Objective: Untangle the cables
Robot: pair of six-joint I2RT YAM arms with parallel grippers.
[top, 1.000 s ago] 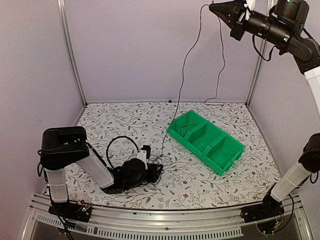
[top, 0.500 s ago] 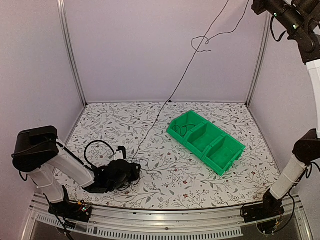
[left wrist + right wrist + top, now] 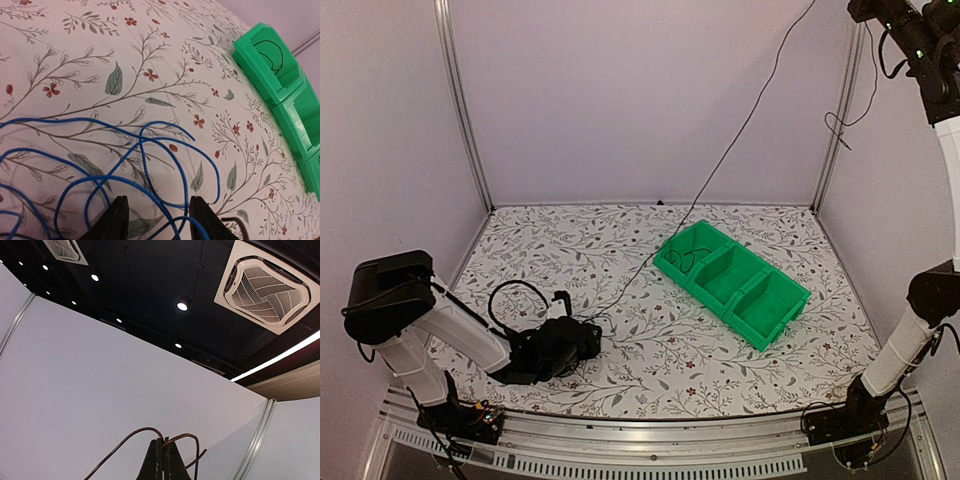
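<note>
A thin black cable [image 3: 736, 130] runs in a slack curve from the table by my left gripper [image 3: 582, 340] up to the top right, where my raised right arm [image 3: 920, 50] leaves the top view. In the right wrist view my right gripper [image 3: 164, 445] is shut on that dark cable [image 3: 125, 440], which bends over the fingertips. My left gripper [image 3: 159, 222] sits low over the table, open, with loops of blue cable [image 3: 185, 177] lying between and ahead of its fingers. Another black cable coil [image 3: 685, 262] lies in the green bin's left compartment.
The green three-compartment bin [image 3: 790, 295] stands at an angle right of the middle; its long side [image 3: 250, 60] shows at the right of the left wrist view. A loose cable end [image 3: 840, 125] dangles by the right frame post. The left arm's own black hose [image 3: 515, 288] arches beside the wrist.
The right arm rose further up and right, the black cable trailing in a curve. The left arm drew back toward the near left, and its jaws have widened a little.
</note>
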